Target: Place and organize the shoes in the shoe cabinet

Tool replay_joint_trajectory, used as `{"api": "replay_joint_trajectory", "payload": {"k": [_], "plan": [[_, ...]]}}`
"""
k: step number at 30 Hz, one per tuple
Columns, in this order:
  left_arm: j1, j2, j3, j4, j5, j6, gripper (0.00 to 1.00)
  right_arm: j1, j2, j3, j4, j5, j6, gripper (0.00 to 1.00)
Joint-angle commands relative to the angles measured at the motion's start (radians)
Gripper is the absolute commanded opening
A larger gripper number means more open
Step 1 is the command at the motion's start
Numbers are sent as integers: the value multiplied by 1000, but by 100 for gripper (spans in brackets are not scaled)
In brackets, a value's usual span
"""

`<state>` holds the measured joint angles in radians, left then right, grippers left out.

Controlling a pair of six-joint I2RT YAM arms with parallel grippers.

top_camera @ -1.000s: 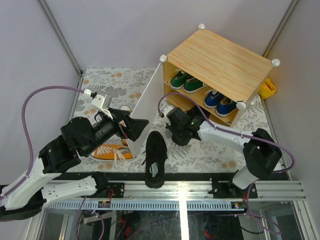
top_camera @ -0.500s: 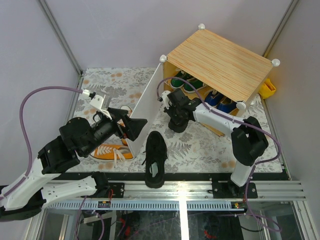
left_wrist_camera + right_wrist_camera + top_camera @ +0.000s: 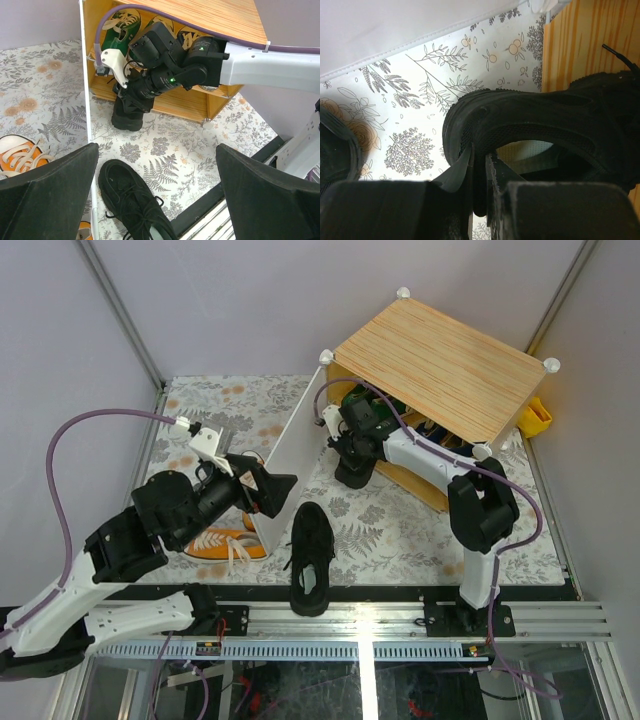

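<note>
Since a second ago my right arm has swung in from the open floor to the left end of the cabinet (image 3: 440,360). It has carried the black shoe (image 3: 530,120) up to the front of the lower shelf. My left arm has hardly shifted, and the loose shoe (image 3: 311,555) and the orange pair (image 3: 222,543) lie where they were.

My right gripper (image 3: 480,170) is pressed nearly together, pinching that black shoe by the rim of its heel collar. The shoe runs away from my fingers, with its laced front toward the cabinet's wood. From above it looks short and steeply tipped, just beside the open door (image 3: 295,440).

My left gripper (image 3: 270,490) is spread wide and holds nothing, its fingers at the door's free edge. The loose shoe lies lengthwise on the table, heel toward my bases and toe pointing away. The green pair (image 3: 117,22) sits on the upper shelf.
</note>
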<state>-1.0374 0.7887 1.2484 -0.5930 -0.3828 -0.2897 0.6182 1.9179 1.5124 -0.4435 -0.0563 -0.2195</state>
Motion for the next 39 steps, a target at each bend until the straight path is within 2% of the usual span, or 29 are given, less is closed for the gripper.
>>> {"api": "replay_joint_trajectory", "payload": {"k": [1, 11, 23, 28, 39], "plan": [[0, 10, 17, 13, -38, 34, 100, -14, 5, 90, 95, -25, -91, 2], [1, 38, 16, 15, -56, 47, 100, -27, 45, 118, 137, -44, -148, 4], [0, 44, 5, 21, -78, 52, 100, -27, 18, 187, 53, 70, -199, 0], [2, 43, 0, 22, -80, 53, 100, -26, 2, 162, 81, 98, -229, 0], [2, 43, -10, 24, -87, 62, 100, -27, 93, 209, 138, 192, -275, 0]]}}
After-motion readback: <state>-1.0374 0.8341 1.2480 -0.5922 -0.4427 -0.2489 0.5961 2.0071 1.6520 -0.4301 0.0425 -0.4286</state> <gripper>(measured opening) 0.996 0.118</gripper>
